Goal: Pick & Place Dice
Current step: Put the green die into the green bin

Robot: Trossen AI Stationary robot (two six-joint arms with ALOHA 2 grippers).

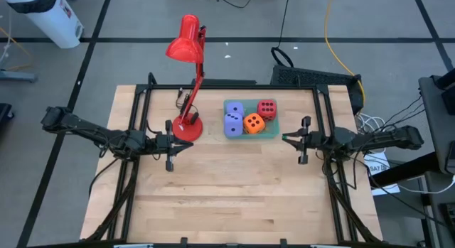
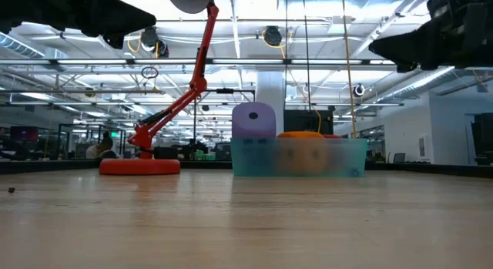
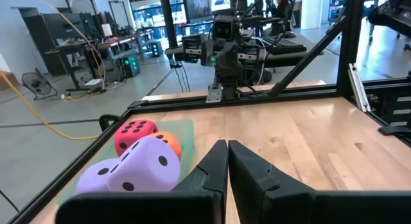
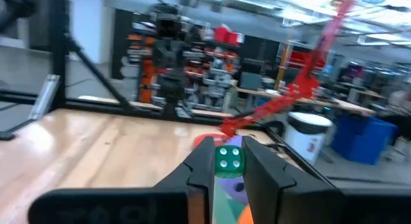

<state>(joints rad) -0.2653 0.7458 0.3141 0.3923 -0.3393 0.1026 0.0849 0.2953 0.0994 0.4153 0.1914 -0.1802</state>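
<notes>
A teal tray (image 1: 274,133) at the table's far middle holds two lavender dice (image 1: 233,116), an orange die (image 1: 254,123) and a red die (image 1: 266,109). In the low view one lavender die (image 2: 253,119) rises above the tray wall (image 2: 339,157). My right gripper (image 1: 286,138) is just right of the tray's near right corner, shut on a small green die with white pips (image 4: 229,160). My left gripper (image 1: 181,143) is shut and empty near the lamp base. Its wrist view (image 3: 227,153) shows the dice (image 3: 151,163) ahead of it. My right gripper pinches the small green die (image 4: 228,165) between its two fingers (image 4: 204,161), one on each of two opposite faces. The fingers lie about level, coming from the table's right side. The die is lifted clear of the table, with a pip face toward the wrist camera.
A red desk lamp stands with its base (image 1: 187,127) left of the tray, its arm leaning toward the far edge and its shade (image 1: 183,43) beyond the table. A black frame (image 1: 213,84) runs along the table's edges. Bare wood (image 1: 234,191) fills the near half.
</notes>
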